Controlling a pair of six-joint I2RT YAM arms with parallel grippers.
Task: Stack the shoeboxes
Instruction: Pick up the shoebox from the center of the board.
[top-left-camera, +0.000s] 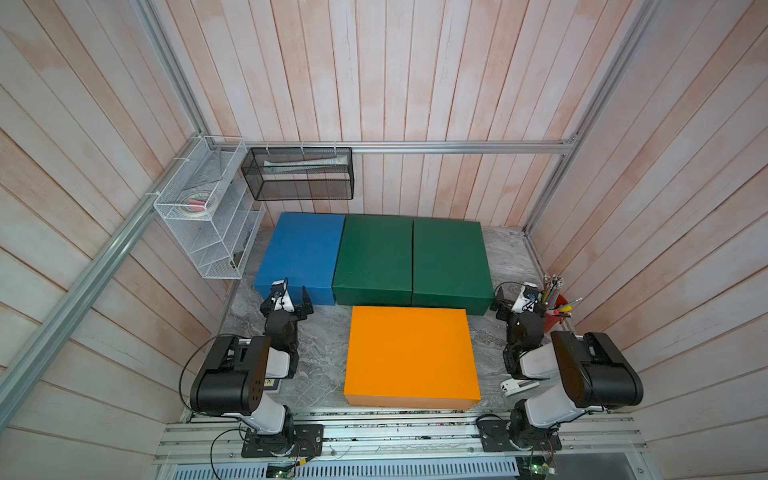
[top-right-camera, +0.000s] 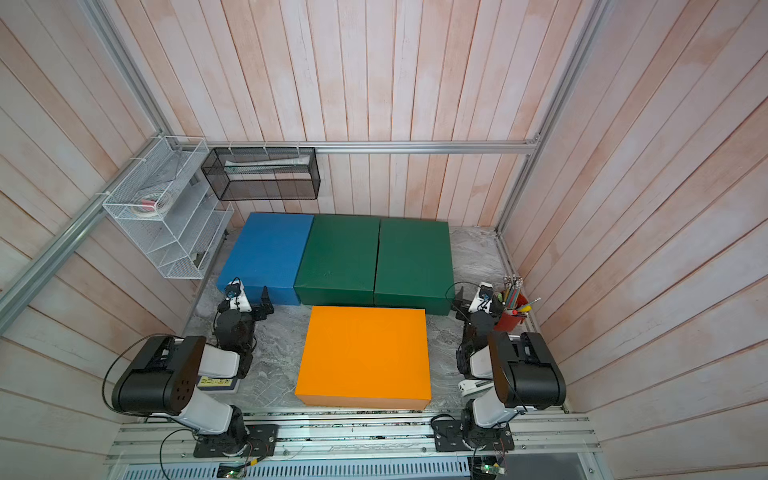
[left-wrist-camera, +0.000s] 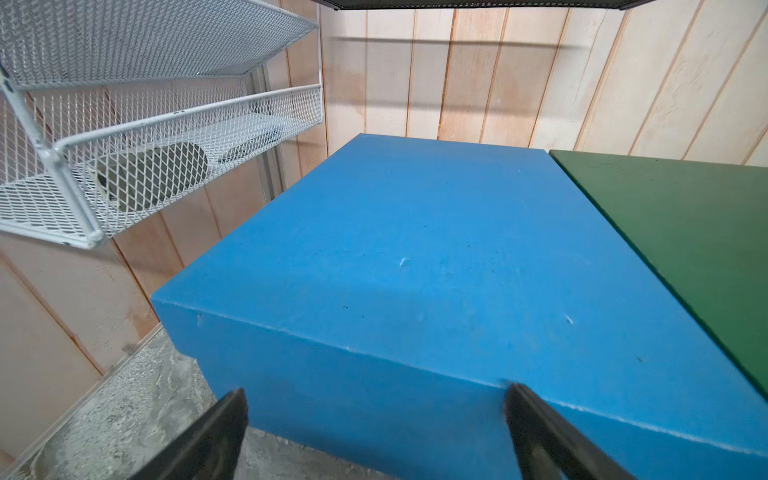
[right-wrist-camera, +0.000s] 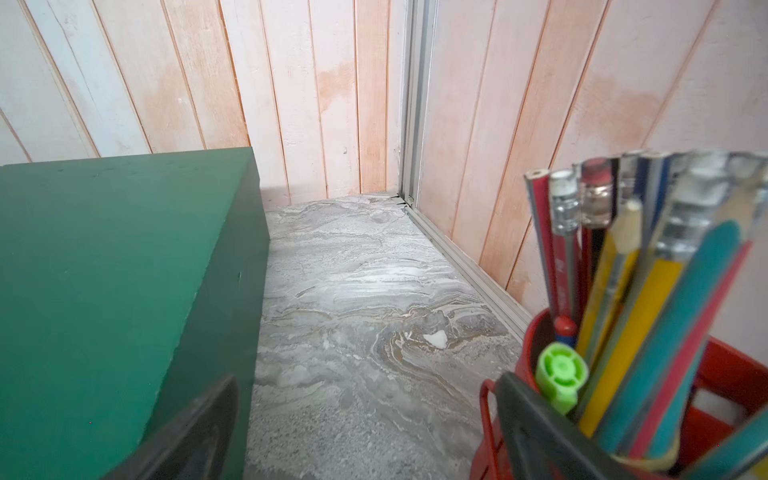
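Sitting flat on the gray marbled table (top-left-camera: 324, 365) are all four boxes, none stacked. Blue box (top-left-camera: 301, 249), middle green box (top-left-camera: 376, 257) and right green box (top-left-camera: 451, 262) form a row along the back wall, side against side. Orange box (top-left-camera: 409, 353) lies alone just in front of the two green ones, closer to the arm bases. Left gripper (top-left-camera: 289, 305) hangs at the near end of the blue box, fingers spread wide, nothing between them. Can't tell if the tips touch the box's front face. Right gripper (right-wrist-camera: 365, 386) sits low between the right green box and a red pencil cup (top-left-camera: 555, 320), fingers spread too, grasping nothing. White wire rack (top-left-camera: 203, 216) and black mesh basket (top-left-camera: 299, 174) hang on the walls at back left.
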